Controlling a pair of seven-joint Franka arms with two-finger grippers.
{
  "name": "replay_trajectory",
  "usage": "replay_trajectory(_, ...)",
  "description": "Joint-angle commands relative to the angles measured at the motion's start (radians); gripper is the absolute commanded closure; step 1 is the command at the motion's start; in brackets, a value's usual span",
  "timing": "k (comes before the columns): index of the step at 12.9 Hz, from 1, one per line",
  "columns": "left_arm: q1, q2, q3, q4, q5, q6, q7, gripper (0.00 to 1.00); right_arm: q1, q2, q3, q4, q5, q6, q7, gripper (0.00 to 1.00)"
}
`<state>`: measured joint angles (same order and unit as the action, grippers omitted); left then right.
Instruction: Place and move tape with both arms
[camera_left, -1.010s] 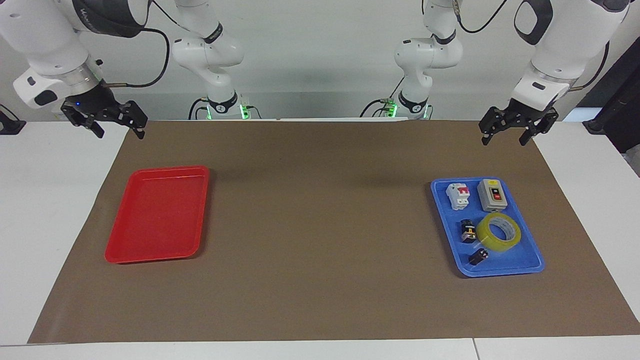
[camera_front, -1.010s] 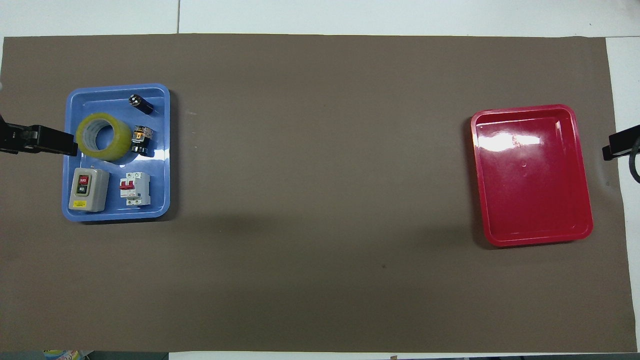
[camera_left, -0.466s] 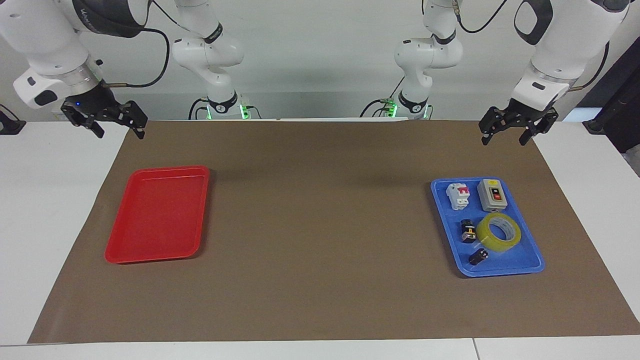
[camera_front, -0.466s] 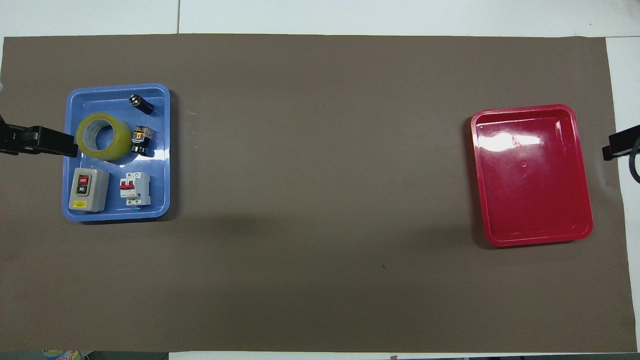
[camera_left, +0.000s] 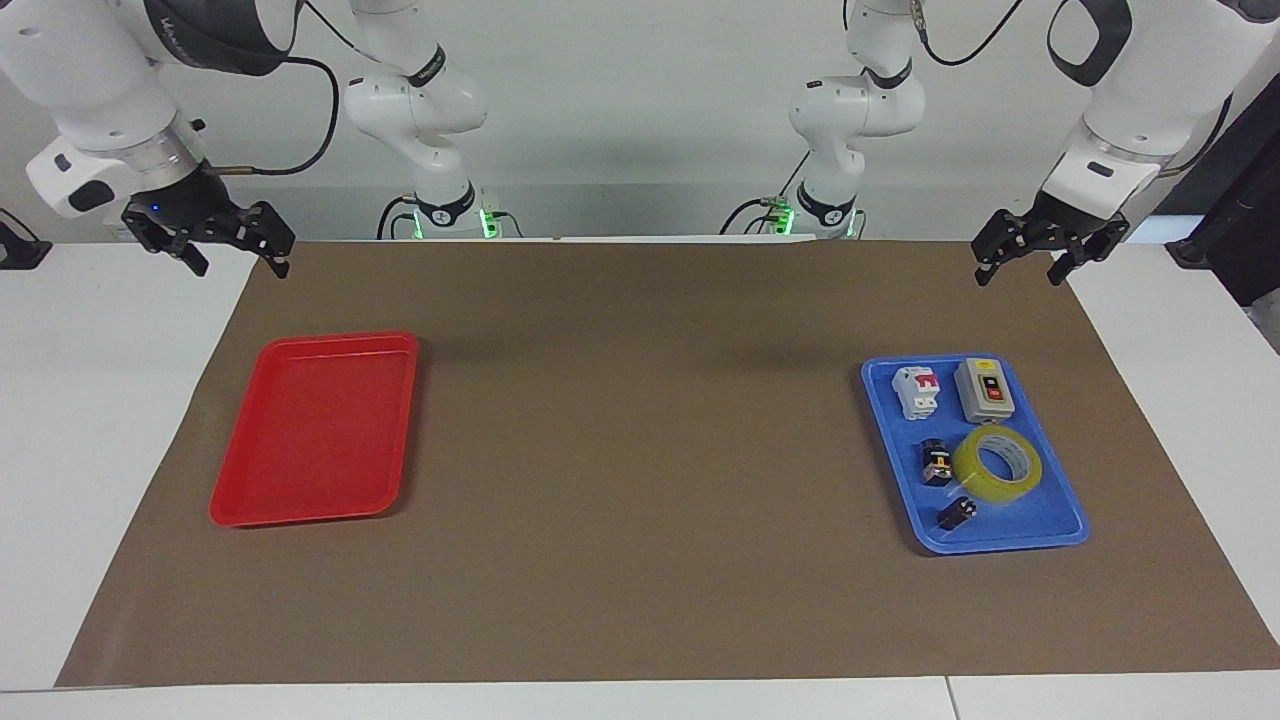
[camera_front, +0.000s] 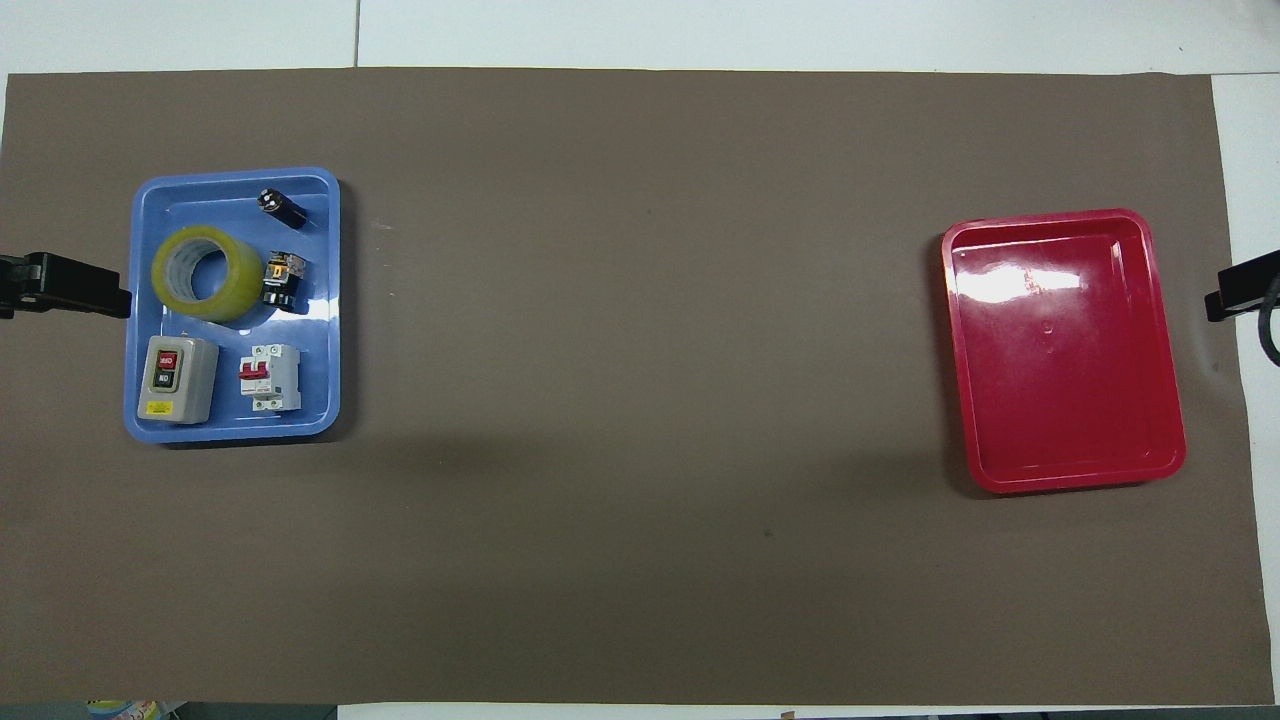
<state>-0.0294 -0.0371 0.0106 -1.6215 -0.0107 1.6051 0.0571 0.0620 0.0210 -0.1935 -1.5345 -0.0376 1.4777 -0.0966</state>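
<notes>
Two grippers hang spread and empty in the facing view: the left gripper and right gripper over the mat's corners. Nothing is done yet; the tape lies in the blue tray, the red tray waits. Overhead, the tape touches a black component, yet the mat between the trays offers wide open room.

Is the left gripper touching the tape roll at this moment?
Apart. In the facing view the left gripper hangs open in the air over the mat's corner, well above and clear of the tape, which lies in the blue tray.
</notes>
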Motion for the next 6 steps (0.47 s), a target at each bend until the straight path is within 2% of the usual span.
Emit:
replay_trajectory(1, 0.008, 0.039, 0.002, 0.095, -0.029, -0.078, 0.01, 0.0, -0.008, -0.021, 0.002, -0.027, 0.019, 0.01, -0.021, 0.0)
replay_trajectory(6, 0.008, 0.01, 0.002, 0.057, -0.029, -0.103, 0.013, 0.0, -0.007, -0.021, 0.002, -0.027, 0.019, 0.01, -0.021, 0.0)
